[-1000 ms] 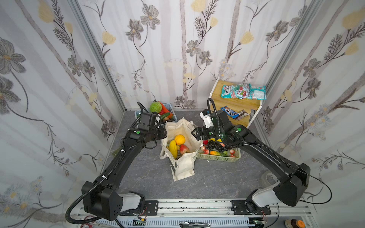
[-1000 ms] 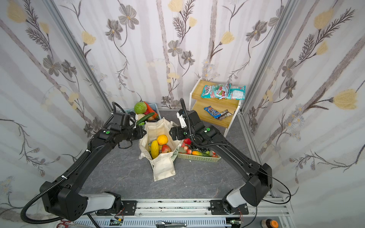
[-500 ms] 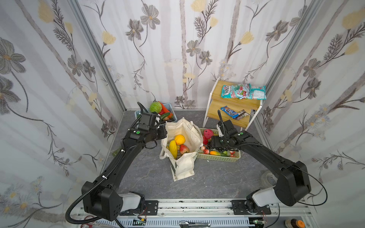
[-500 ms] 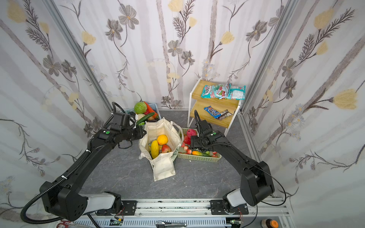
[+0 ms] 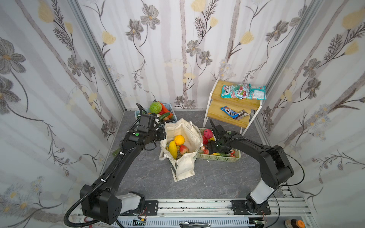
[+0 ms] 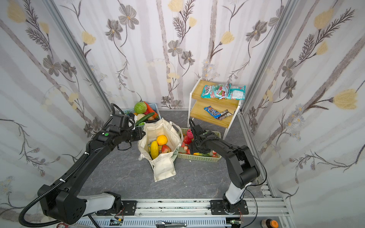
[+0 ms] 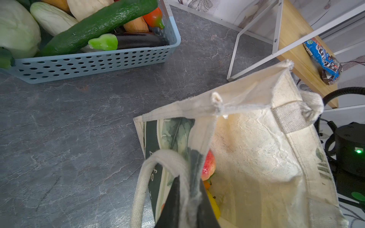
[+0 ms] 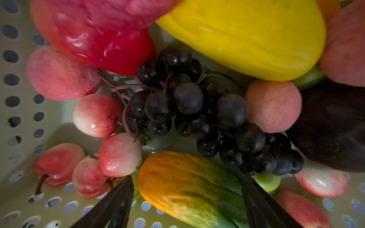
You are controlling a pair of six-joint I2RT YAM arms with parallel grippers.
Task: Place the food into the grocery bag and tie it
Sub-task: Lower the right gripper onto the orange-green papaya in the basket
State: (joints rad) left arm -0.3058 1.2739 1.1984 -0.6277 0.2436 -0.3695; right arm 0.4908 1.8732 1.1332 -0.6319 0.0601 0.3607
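Observation:
The cream grocery bag [image 5: 184, 167] [image 6: 164, 169] stands open mid-floor. Inside it lie a round orange [image 5: 179, 139], a yellow oblong fruit [image 5: 172, 149] and a red fruit [image 5: 184, 149]. My left gripper [image 5: 163, 135] [image 7: 190, 197] is shut on the bag's left rim, with cloth pinched between its fingers and a loop handle [image 7: 142, 185] beside them. My right gripper [image 8: 186, 177] is down in the pale green basket [image 5: 219, 158], open. Its fingers stand either side of an orange-green fruit [image 8: 189, 189]. In both top views the wrist hides those jaws.
A blue basket [image 5: 169, 118] [image 7: 94, 61] of vegetables, with a pale white-green one [image 7: 51, 18], stands behind the bag. Black grapes [image 8: 187, 102], a yellow fruit [image 8: 246, 35] and small red fruits crowd the green basket. A wooden shelf [image 5: 233, 116] holds teal packets [image 5: 243, 91] and a blue packet [image 5: 229, 111].
My right arm has swung right from above the bag's right rim and dropped into the pale green basket. The left gripper and the bag have stayed put.

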